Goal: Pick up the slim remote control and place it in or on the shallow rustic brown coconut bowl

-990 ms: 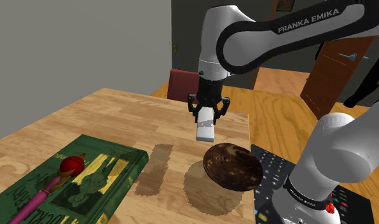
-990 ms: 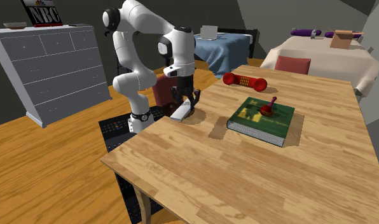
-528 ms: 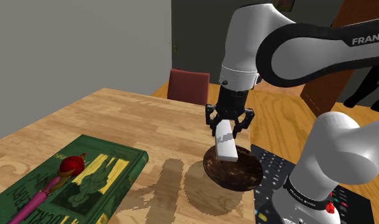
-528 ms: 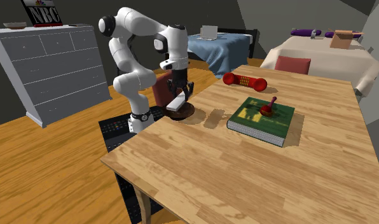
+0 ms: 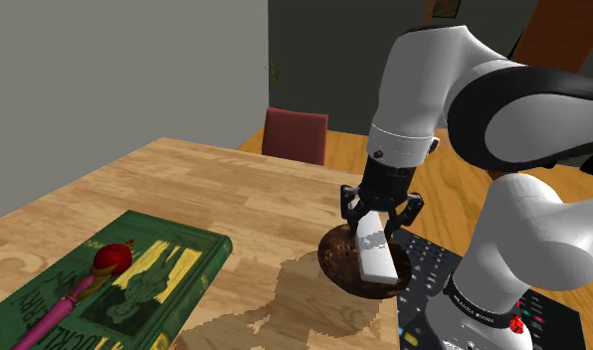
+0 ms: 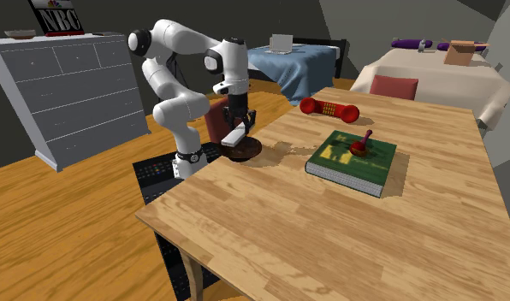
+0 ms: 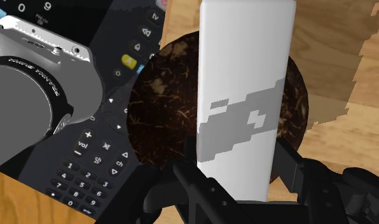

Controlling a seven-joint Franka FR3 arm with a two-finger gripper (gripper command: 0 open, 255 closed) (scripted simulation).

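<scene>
One white slim remote control [image 5: 376, 254] is pinched at one end by the black gripper [image 5: 380, 221] and is held just above the dark brown coconut bowl [image 5: 336, 261] (near an edge of the wooden table [image 5: 185, 189]). The placing step is judged to be in hand; a short lowering and a release are called for.

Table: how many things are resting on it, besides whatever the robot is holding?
4. A brown bowl beneath the held remote, a green book, a red-headed toy lying on that book, and a red telephone beyond it. Nothing looks hidden.
</scene>
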